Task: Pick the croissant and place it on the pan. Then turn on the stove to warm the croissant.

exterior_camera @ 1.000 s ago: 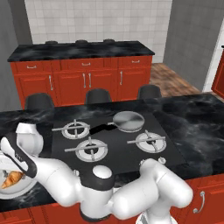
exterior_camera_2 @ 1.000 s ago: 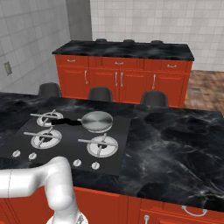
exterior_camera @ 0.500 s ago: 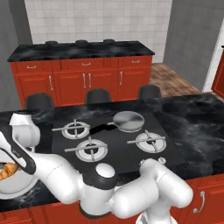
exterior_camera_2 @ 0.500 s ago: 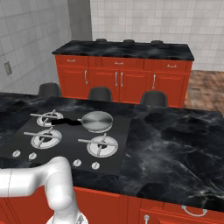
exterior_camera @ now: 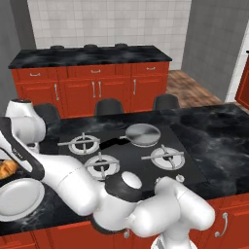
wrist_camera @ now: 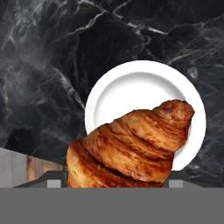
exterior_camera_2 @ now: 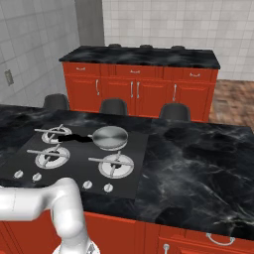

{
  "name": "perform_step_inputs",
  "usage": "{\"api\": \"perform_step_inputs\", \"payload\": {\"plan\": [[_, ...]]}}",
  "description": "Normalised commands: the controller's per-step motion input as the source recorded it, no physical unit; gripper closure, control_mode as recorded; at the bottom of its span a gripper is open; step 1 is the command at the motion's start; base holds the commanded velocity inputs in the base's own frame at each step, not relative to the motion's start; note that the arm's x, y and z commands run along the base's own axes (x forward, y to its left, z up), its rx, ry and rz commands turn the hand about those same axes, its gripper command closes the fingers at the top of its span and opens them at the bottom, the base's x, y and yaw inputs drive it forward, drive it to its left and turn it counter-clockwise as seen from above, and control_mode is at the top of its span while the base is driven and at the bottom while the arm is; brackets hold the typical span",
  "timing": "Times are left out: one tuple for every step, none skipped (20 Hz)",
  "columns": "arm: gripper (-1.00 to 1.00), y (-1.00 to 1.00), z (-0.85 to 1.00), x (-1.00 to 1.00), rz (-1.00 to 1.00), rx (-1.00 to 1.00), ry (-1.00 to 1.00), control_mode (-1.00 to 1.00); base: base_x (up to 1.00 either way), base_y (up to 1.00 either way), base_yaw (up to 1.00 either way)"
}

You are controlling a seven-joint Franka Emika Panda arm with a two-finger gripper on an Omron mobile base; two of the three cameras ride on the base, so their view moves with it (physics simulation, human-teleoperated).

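Fingers clamped on flaky, ridged golden croissant [wrist_camera: 131,146], above round glossy white plate [wrist_camera: 127,89]; black marble worktop [wrist_camera: 43,65].

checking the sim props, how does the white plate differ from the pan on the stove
The plate is white and handleless; the pan is grey metal with a long black handle. The plate lies on the black marble counter, while the pan sits on a rear burner of the stove. From the left base view the plate looks wider. Both are round, shallow and empty.
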Motion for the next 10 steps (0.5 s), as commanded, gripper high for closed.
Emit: {"api": "perform_step_inputs", "payload": {"plan": [[1.0, 0.31, 0.0, 0.02, 0.0, -0.03, 0.06, -1.0, 0.0, 0.0, 0.0], [1.0, 0.0, 0.0, 0.0, 0.0, 0.05, 0.0, -1.0, 0.0, 0.0, 0.0], [1.0, 0.0, -0.06, 0.0, 0.0, 0.04, 0.0, -1.0, 0.0, 0.0, 0.0], [1.0, 0.0, 0.38, 0.0, 0.0, 0.03, 0.05, -1.0, 0.0, 0.0, 0.0], [1.0, -0.33, 0.82, -0.18, 0.03, 0.01, 0.0, -1.0, 0.0, 0.0, 0.0], [1.0, -0.6, 1.0, -0.19, 0.0, 0.0, 0.0, -1.0, 0.0, 0.0, 0.0], [1.0, -0.65, 1.0, -0.14, 0.0, 0.0, 0.0, -1.0, 0.0, 0.0, 0.0], [1.0, -0.8, 1.0, -0.21, 0.0, 0.0, -0.02, -1.0, 0.0, 0.0, 0.0], [1.0, -0.79, 1.0, -0.16, 0.0, 0.0, 0.0, -1.0, 0.0, 0.0, 0.0], [1.0, -0.77, 1.0, -0.17, 0.0, 0.0, 0.0, -1.0, 0.0, 0.0, 0.0]]}}
